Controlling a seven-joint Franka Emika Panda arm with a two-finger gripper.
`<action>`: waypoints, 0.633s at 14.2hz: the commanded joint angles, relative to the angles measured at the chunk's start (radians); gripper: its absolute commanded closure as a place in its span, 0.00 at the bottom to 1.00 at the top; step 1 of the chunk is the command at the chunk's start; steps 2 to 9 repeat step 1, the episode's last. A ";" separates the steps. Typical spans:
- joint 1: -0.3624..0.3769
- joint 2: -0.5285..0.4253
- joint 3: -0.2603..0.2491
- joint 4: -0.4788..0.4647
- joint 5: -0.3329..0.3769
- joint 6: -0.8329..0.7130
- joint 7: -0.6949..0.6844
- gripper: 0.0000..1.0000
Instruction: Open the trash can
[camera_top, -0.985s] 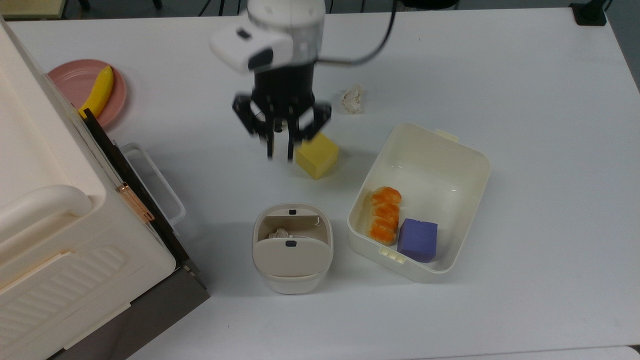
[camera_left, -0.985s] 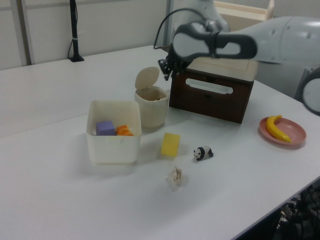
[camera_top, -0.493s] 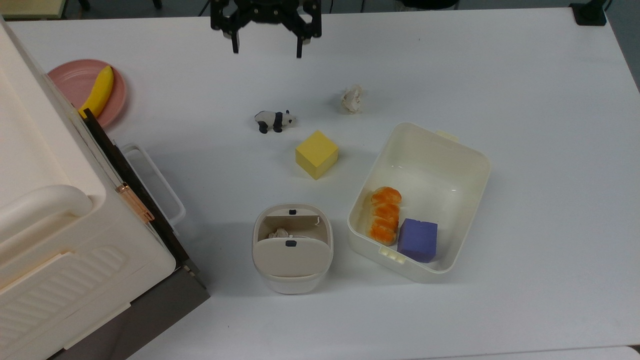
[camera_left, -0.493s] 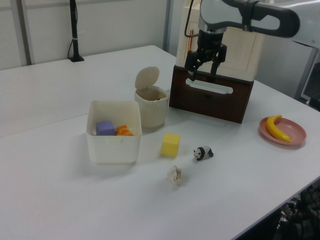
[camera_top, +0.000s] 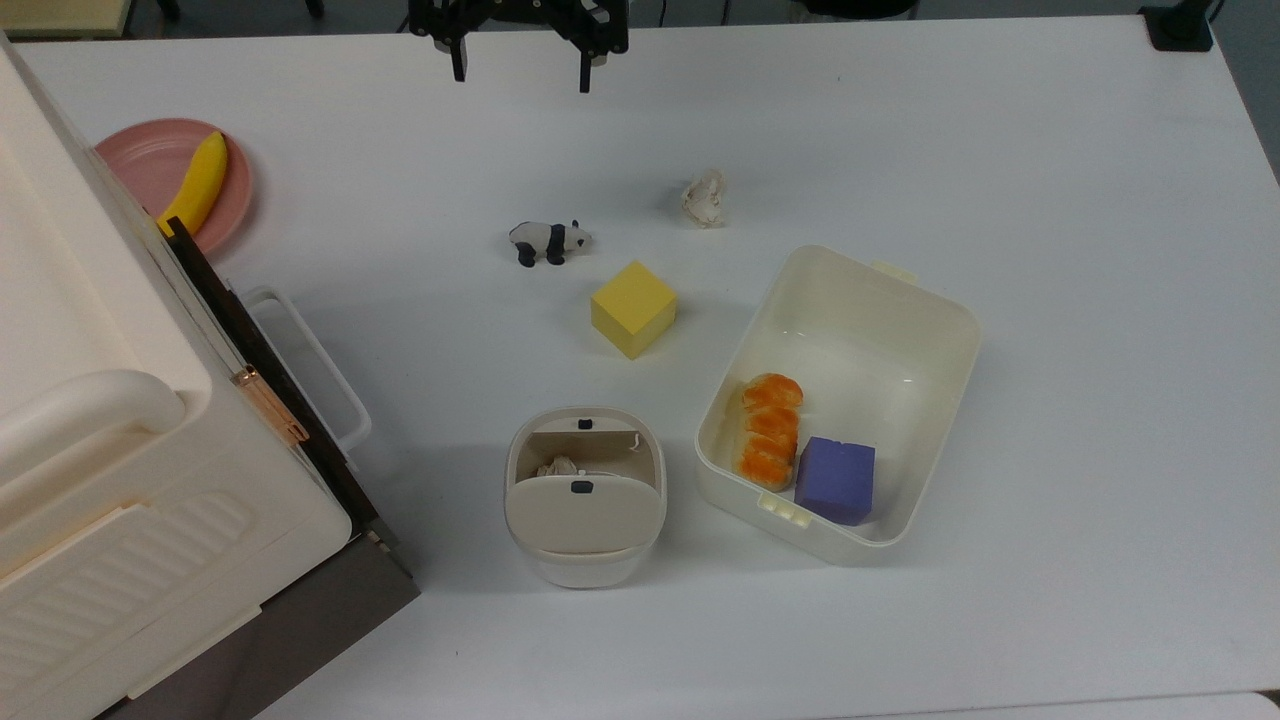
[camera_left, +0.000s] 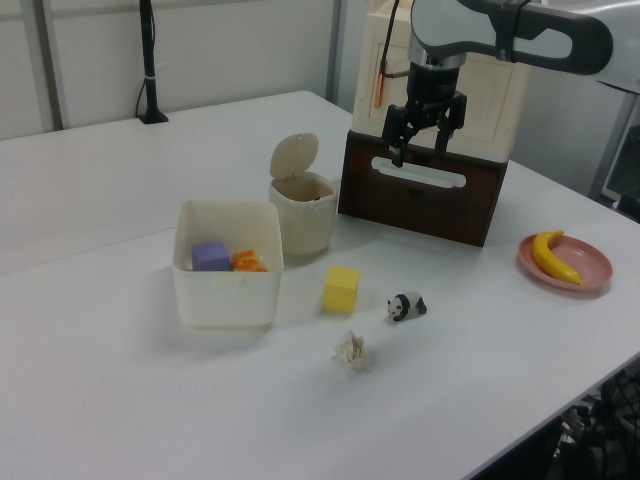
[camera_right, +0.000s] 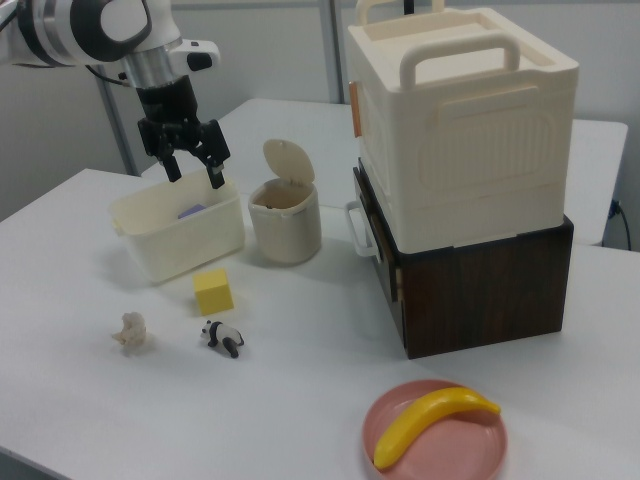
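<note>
Trash can (camera_top: 585, 497), lid up, well apart from raised, spread gripper (camera_top: 520, 68).

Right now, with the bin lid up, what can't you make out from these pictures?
- Top view: the hand is cut off by the upper edge just above its open fingers.
- Top view: the raised lid covers most of the trash can opening, and the pale crumpled scrap inside cannot be identified.
- Right view: the tub wall hides most of its contents.
</note>
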 joint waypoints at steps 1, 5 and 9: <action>0.007 -0.026 -0.003 -0.034 0.024 -0.029 -0.011 0.00; 0.007 -0.026 -0.003 -0.034 0.024 -0.029 -0.011 0.00; 0.007 -0.026 -0.003 -0.034 0.024 -0.029 -0.011 0.00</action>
